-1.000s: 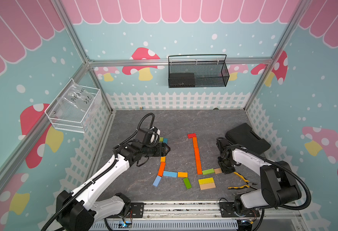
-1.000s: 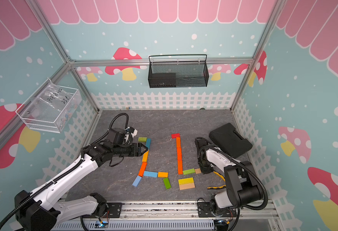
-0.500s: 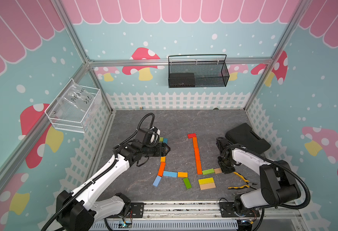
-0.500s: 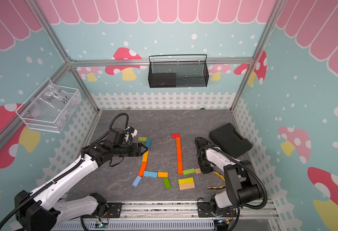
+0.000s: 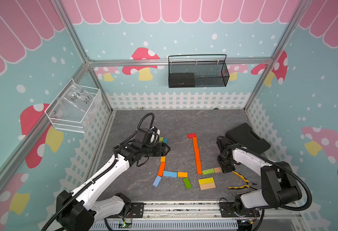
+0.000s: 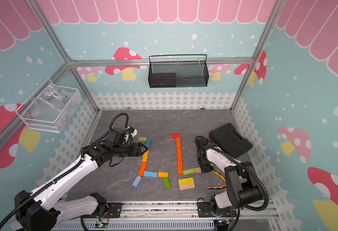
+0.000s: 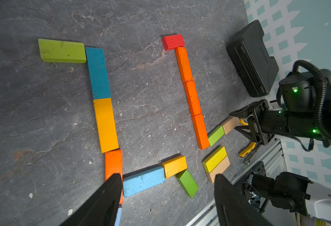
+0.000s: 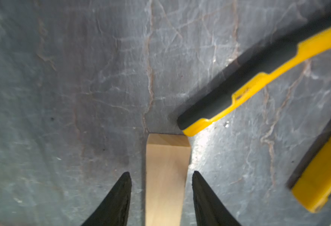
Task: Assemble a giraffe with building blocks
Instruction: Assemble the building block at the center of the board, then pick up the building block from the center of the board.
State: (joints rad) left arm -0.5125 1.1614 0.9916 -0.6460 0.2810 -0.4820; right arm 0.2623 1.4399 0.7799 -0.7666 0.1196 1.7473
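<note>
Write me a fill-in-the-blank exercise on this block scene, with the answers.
1. The straight column that starts at the red block is made of three ____ blocks.
2. The open jaws of the right gripper straddle a ____ block without clamping it.
3. The left gripper holds ____.
4. The pliers have black and ____ handles.
Answers: orange; tan; nothing; yellow.

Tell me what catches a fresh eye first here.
The flat painted wooden blocks laid in bright lines mid-table, led by the long orange column. Next, the right gripper, jaws open astride the plain tan wooden block, with the yellow-handled pliers just beside it.
</note>
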